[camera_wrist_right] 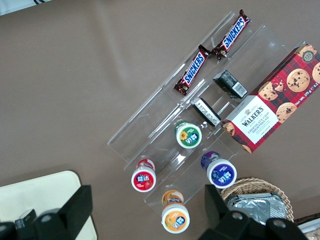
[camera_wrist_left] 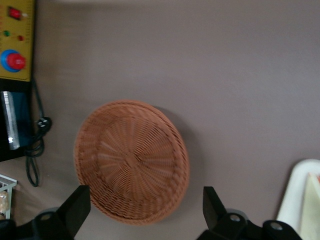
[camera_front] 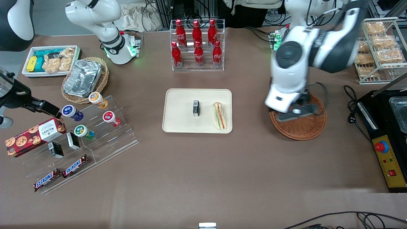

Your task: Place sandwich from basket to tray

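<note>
Sandwich laid on the tray at frame centre, long axis running top to bottom, well apart from the pincer, which is held wide open and empty above the basket at centre right

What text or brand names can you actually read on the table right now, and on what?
"SNICKERS": on both chocolate bars on the acrylic stand.
"WALKERS": on the red tartan cookie box; its smaller print is unreadable.
White script on the red bottles: too small to read.
Yogurt cup lids, small black boxes: unreadable.
Sandwich, tray, basket: no text.
The gripper, open, hovers above the basket.
</note>
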`<move>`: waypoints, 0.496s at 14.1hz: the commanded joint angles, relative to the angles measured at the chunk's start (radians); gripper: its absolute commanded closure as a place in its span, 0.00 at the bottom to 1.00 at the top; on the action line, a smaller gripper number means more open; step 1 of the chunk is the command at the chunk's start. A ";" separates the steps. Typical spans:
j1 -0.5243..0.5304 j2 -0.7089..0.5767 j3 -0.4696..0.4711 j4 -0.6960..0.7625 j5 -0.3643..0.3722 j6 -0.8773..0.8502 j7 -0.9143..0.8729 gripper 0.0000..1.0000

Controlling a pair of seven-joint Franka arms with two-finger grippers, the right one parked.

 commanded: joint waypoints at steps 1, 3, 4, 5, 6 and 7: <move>0.123 -0.050 -0.013 0.009 -0.019 -0.013 0.032 0.00; 0.212 -0.082 -0.013 0.009 -0.052 -0.019 0.160 0.00; 0.235 -0.108 0.008 0.009 -0.096 -0.033 0.305 0.00; 0.240 -0.126 0.069 0.009 -0.149 -0.057 0.469 0.00; 0.235 -0.145 0.133 0.009 -0.213 -0.070 0.624 0.00; 0.235 -0.160 0.180 0.009 -0.271 -0.070 0.750 0.00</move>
